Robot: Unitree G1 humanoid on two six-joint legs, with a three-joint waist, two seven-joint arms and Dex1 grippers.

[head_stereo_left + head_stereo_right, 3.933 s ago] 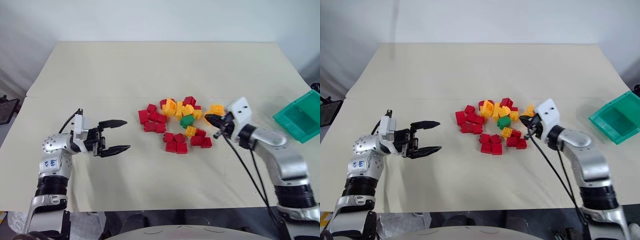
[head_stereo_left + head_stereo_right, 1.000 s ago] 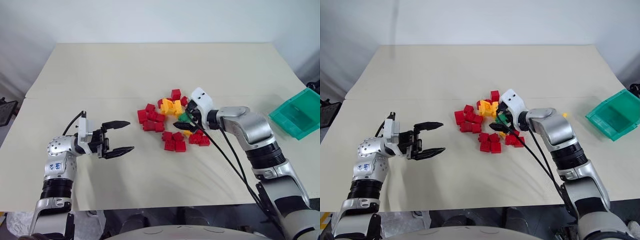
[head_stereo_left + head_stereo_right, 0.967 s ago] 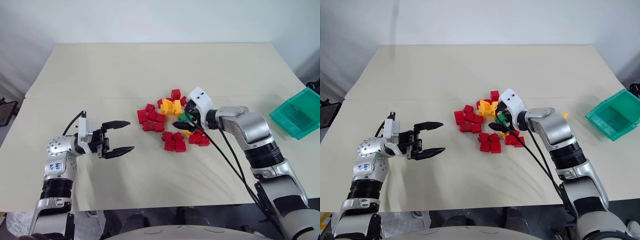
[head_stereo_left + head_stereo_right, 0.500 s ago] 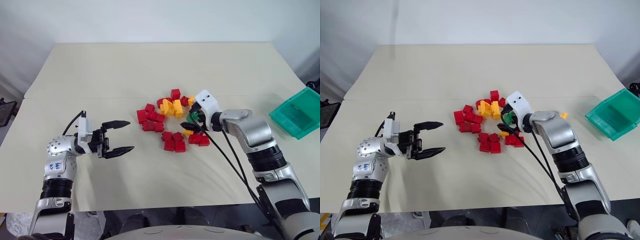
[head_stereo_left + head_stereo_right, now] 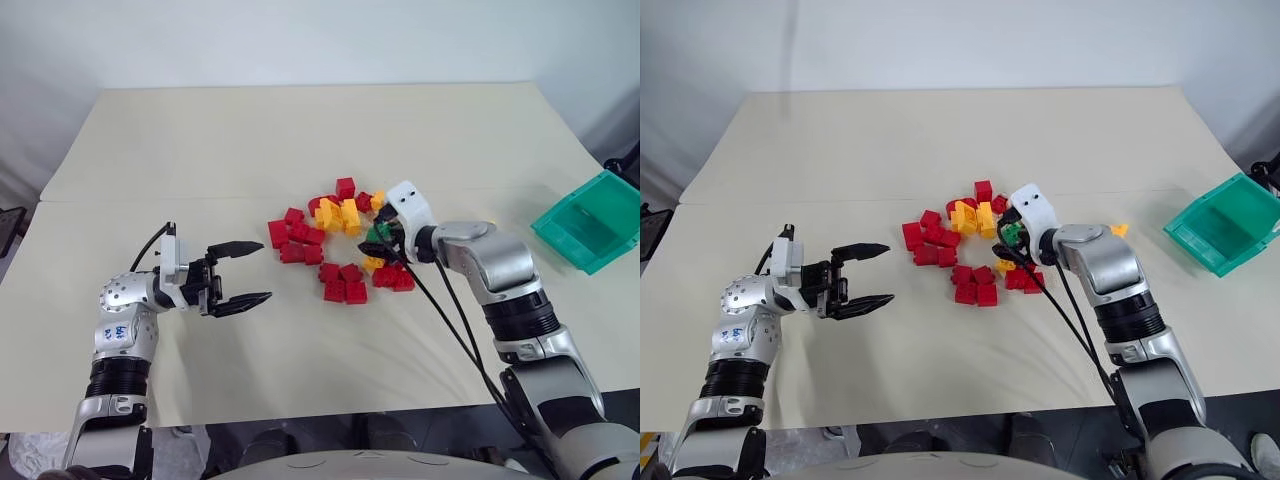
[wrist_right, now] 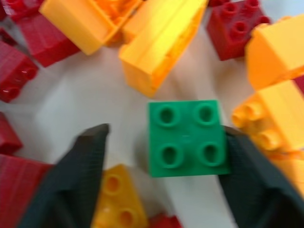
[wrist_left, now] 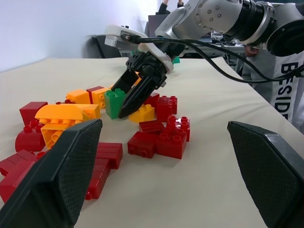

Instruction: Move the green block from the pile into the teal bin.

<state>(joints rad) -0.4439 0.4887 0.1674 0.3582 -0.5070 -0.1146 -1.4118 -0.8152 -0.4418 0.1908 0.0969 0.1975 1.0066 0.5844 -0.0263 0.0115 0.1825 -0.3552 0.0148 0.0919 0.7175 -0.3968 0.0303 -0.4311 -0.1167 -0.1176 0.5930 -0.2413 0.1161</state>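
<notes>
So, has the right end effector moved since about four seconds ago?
Yes. The right end effector went from the pile's bin-side edge in over it, to the green block.

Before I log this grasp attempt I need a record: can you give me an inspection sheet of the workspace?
Surface: beige table, a seam across it.
Job's things: green block on the table in the pile, studs up; teal bin at the table's right edge, nothing seen inside.
Clutter: red and yellow bricks around the block.
Grippers: right gripper straddles the block, one finger against it, the other apart; left gripper open over bare table.
Cables: black cables along the right arm.
Surroundings: plain pale wall behind.
</notes>
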